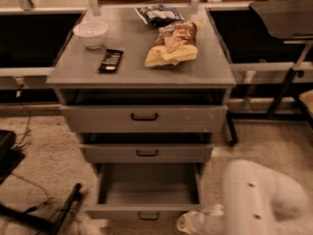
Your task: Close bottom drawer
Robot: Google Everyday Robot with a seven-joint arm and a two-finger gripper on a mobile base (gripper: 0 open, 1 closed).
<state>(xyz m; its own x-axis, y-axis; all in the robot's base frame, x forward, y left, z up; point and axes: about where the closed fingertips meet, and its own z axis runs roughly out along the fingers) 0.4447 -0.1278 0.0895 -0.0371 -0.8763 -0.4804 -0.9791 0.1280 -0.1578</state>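
One grey cabinet [142,75] stands at frame centre on a speckled beige floor [44,146]. One bottom drawer [146,192] at 6 o'clock is pulled well out, its inside plain grey. One white robot arm [257,199] enters at 5 o'clock. Its gripper [193,223] sits low, just beside the right end of that drawer's front; released or clenched, cannot tell. Cabinet top:
- One yellow chip bag [171,45] at 12 o'clock.
- One dark snack packet [159,14] behind it.
- One white bowl [91,33] at 11 o'clock.
- One black remote [110,60] beside the bowl.
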